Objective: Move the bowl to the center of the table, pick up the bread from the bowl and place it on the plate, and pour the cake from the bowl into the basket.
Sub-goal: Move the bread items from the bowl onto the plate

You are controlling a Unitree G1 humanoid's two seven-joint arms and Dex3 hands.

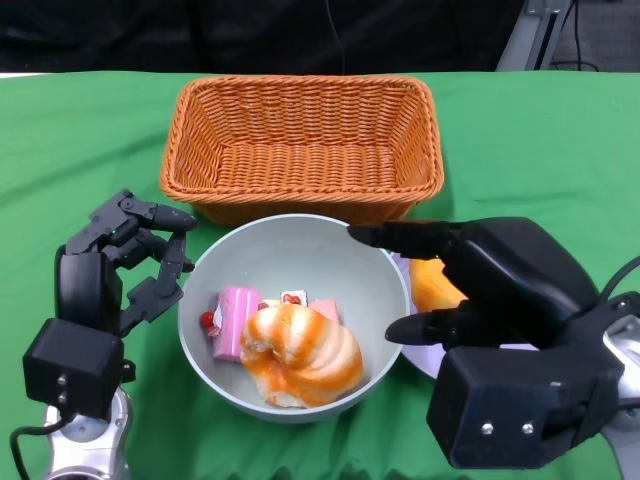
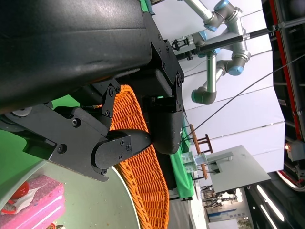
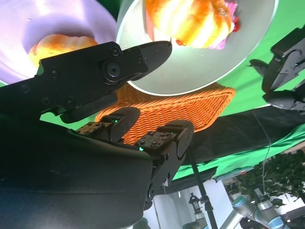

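The grey bowl [image 1: 293, 318] is sitting mid-bench on the green cloth [image 1: 90, 140], just in front of the wicker basket [image 1: 302, 145], so the centering step is looking done. The bread [image 1: 300, 355], a glazed swirled roll, is still lying in the bowl, touching the pink wrapped cake pieces [image 1: 238, 320] beside it, so the pick and the pour are both looking left to do. The basket is showing nothing inside. The right hand [image 1: 480, 290] is hovering at the bowl's right rim, fingers spread and holding nothing, one fingertip reaching over the rim; contact with the rim is hard to call. The left hand [image 1: 130, 265] is sitting just left of the bowl, fingers closed, holding nothing, not clearly touching. The purple plate [image 1: 425, 350] is mostly hiding under the right hand, and only a sliver is showing in the head view. The right wrist view is showing more of it, already carrying an orange-yellow item [image 3: 55, 45], possibly another bread; can't tell what exactly. The cake count is unclear since the bread is covering part of it. The left wrist view is partly filling with the hand's own shell.
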